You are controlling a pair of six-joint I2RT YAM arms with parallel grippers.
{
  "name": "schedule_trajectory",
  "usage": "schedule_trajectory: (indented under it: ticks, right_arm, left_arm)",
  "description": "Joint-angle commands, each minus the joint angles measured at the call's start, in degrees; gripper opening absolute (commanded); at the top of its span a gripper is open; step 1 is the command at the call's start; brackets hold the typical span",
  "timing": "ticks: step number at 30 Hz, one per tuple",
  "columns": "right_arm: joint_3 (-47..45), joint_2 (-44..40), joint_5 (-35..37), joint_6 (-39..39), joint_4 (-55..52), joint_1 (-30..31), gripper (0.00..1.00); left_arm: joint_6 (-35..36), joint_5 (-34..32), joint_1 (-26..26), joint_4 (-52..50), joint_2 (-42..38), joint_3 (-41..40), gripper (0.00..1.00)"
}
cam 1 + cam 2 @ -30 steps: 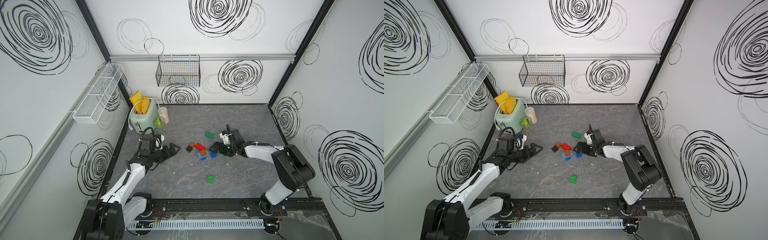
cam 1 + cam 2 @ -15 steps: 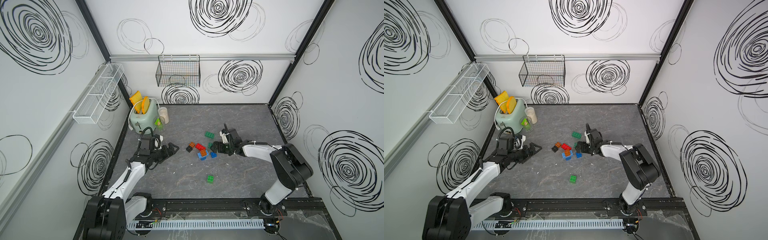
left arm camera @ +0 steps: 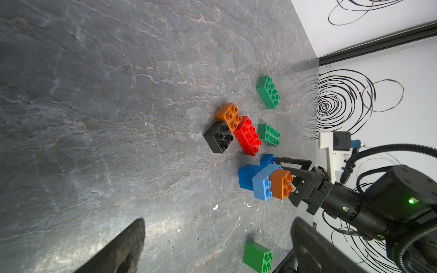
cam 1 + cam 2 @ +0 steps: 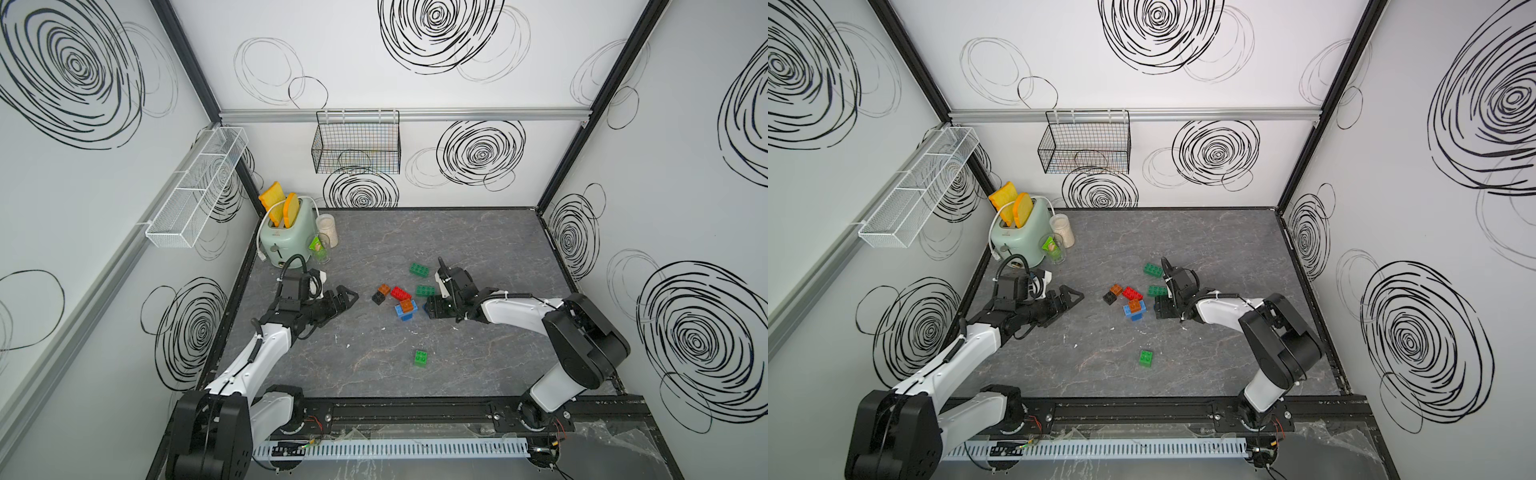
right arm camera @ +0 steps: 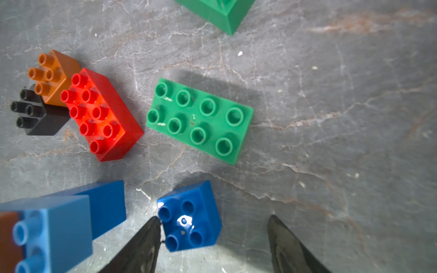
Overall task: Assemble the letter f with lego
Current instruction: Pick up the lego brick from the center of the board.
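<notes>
Small dark-blue square studded plastic brick (image 5: 189,217) on grey marbled surface (image 5: 331,118), at 3 o'clock of blue-and-orange brick stack (image 4: 405,309) in a top view. Right fingers (image 5: 146,243) half-spread astride it, one touching, the other apart. Left fingers (image 3: 123,248) wide, empty. Likely light, rigid, glossy; best pinched across flat opposite sidewalls.

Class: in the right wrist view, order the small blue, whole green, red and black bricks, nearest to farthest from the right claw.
1. Small blue brick: between the right claw's fingers.
2. Green brick: just beyond it.
3. Red brick: beside the green.
4. Black brick: beyond the red.
</notes>
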Motion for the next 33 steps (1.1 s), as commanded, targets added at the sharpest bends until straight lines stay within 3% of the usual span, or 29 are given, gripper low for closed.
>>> schedule_trajectory:
  ticks: [1,11,24,33]
  right_arm:
    - [1.2,2.1,0.9,-1.0,-1.2,1.4,0.72]
    - [2.7,4.5,4.8,-2.7,-2.4,3.5,0.71]
    - [3.3,5.3,7.3,-4.0,-2.8,5.7,0.53]
    - [3.7,4.4,7.9,-4.4,-4.1,6.0,0.38]
  left_arm:
    - [-0.4,0.2,0.2,1.9,0.2,-0.3,0.98]
    - [-0.3,-0.1,0.1,1.7,0.5,-0.2,0.98]
    - [-0.1,-1.0,-1.1,1.2,1.0,0.0,0.98]
    - [0.3,-1.0,-10.0,1.1,2.7,0.9,0.98]
